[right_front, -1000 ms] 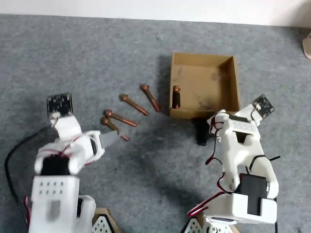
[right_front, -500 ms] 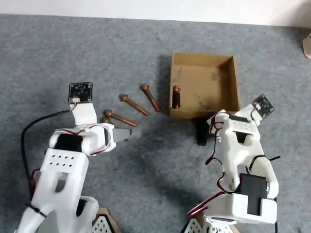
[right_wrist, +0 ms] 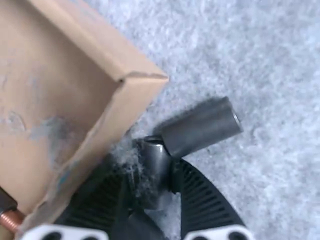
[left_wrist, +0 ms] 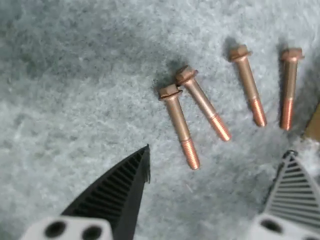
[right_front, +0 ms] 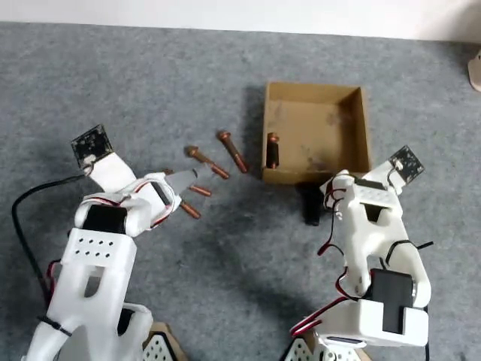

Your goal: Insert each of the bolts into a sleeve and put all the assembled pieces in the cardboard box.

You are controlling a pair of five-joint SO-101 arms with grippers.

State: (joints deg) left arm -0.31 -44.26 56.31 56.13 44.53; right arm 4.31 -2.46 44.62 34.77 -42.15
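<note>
Stands at one of five done: assembled piece (right_front: 272, 150) inside cardboard box (right_front: 314, 85), four bare bolts (left_wrist: 180, 125) on carpet (right_front: 225, 286) near box beneath wide-open, empty left gripper (left_wrist: 218, 150), right gripper (right_wrist: 155, 175) clamped on sleeve (right_wrist: 152, 160) at box corner, spare sleeve (right_wrist: 200, 127) alongside.

high view: left gripper (right_front: 192, 186) covered parts of two bolts (right_front: 200, 190) | right wrist view: fingers (right_wrist: 200, 200) of the right gripper (right_wrist: 151, 175) hid the lower end of the sleeve (right_wrist: 156, 159); cardboard box (right_wrist: 95, 135) cut off by picture edges; copper bolt tip (right_wrist: 7, 220) cut off at corner
</note>
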